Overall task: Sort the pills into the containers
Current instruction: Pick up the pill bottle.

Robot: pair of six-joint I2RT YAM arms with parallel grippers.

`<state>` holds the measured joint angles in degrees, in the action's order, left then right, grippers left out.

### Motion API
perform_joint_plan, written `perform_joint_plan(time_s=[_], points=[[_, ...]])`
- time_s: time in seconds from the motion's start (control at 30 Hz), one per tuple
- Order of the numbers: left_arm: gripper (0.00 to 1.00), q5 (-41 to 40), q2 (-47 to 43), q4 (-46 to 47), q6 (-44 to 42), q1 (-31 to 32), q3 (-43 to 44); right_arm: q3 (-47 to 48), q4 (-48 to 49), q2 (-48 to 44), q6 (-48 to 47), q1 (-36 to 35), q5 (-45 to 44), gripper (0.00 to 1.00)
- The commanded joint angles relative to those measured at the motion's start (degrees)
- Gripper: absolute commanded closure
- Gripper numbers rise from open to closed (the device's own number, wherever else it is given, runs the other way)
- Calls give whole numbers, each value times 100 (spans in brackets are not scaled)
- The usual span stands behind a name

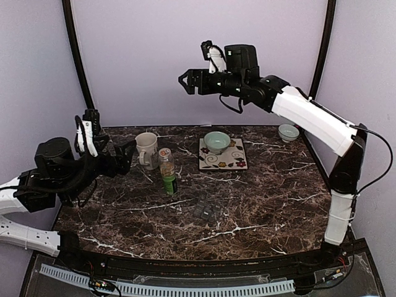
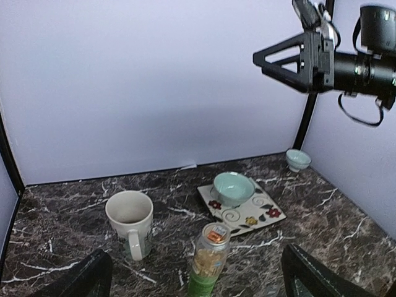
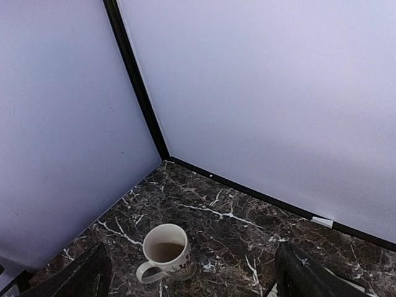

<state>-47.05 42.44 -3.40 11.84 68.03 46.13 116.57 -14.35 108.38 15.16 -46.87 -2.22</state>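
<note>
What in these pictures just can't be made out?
Containers: top view, dark against the dark tabletop; lids open or shut unclear; cut off by the bottom edge in the left wrist view, outside the right.
Single pills: too small in every view.
Bottle: left wrist view, base cut off by the bottom edge.
Mug: right wrist view, inside too dim to judge.

L pincer point(image 1: 127, 153) open, raised; R pincer point(image 1: 185, 81) open, raised high.

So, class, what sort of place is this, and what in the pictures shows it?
Probably a robot test booth: left arm and right arm mounted at the near edge of the marbled table, plain lilac walls boxing it in, a mug and green bowl set out.
</note>
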Motion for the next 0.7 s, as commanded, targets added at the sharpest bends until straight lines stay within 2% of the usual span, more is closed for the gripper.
perform_joint_plan(time_s=[0.0,0.1,0.33,0.67], points=[[2,509,432,-995,669,-814,339,1534,-2195,836,-330,-119,-735,9],[2,653,742,-1172,830,-1119,449,2124,-2842,1258,-315,-222,-855,9],[3,1187,1141,-1494,1425,-1797,466,2184,-3563,1543,-210,-433,-541,10],[7,1970,1350,-1712,2231,-2349,237,1944,-3630,1616,-185,-806,-122,9]])
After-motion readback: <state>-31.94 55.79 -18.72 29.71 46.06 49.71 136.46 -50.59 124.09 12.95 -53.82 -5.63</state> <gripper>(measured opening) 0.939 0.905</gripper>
